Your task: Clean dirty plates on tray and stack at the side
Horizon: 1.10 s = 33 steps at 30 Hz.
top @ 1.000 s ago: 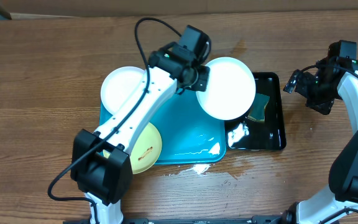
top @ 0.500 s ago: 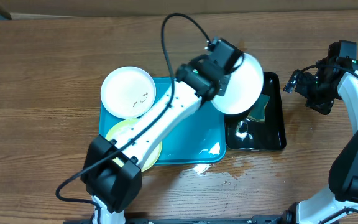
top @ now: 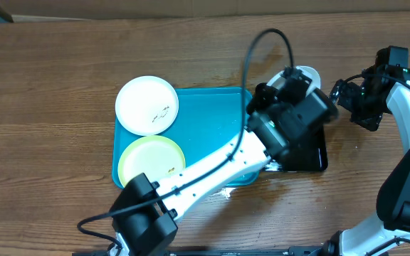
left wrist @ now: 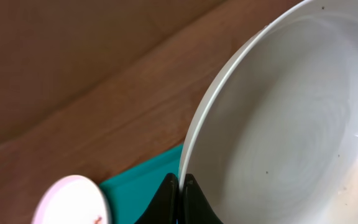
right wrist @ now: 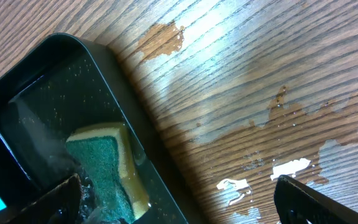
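A large turquoise rectangular plastic tray (top: pixel 208 117) lies at the middle of the table (top: pixel 48 71). On its far-left corner sits a white round shallow plate (top: pixel 146 105), overhanging the rim toward the table's far and left edges. Just before it, on the tray's near-left corner, lies a pale yellow-green round plate (top: pixel 151 160). A narrow glossy black tray (top: pixel 319 153) lies just beside the turquoise tray, toward the table's right edge, with a yellow-and-green sponge (right wrist: pixel 107 165) in it. Above the black tray's far end, the left hand (left wrist: pixel 180 190) clamps a second white round plate (left wrist: pixel 291 124) by its rim.
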{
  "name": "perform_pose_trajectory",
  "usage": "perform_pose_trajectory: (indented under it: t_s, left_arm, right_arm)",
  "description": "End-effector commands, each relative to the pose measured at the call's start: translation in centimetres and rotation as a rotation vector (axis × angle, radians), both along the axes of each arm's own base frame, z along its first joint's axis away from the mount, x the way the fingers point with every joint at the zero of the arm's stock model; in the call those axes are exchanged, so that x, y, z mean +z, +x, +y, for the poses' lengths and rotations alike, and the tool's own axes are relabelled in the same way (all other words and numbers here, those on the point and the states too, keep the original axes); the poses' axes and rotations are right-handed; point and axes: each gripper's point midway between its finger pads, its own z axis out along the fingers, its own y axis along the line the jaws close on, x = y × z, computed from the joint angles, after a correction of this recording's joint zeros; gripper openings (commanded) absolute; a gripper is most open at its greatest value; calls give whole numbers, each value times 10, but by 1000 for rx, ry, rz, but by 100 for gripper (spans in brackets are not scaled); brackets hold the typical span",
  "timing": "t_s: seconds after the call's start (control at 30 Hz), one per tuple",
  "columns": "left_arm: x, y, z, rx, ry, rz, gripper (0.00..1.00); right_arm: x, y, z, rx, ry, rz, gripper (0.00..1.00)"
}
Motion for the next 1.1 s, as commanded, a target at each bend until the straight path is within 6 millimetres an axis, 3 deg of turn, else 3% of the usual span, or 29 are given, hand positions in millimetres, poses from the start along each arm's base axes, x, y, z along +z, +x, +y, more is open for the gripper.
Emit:
perform_pose_trajectory:
  t_s: [0.0, 0.83, 1.07]
  left_arm:
    - [29, 5, 14, 102, 59, -141, 4]
    - [33, 4, 17, 128, 63, -169, 4]
    - [0, 7, 7, 26, -27, 26, 4]
  right_arm:
    - [7, 7, -1, -4, -1, -26, 100]
    - [7, 7, -1, -4, -1, -26, 100]
    - [7, 7, -1, -4, -1, -26, 100]
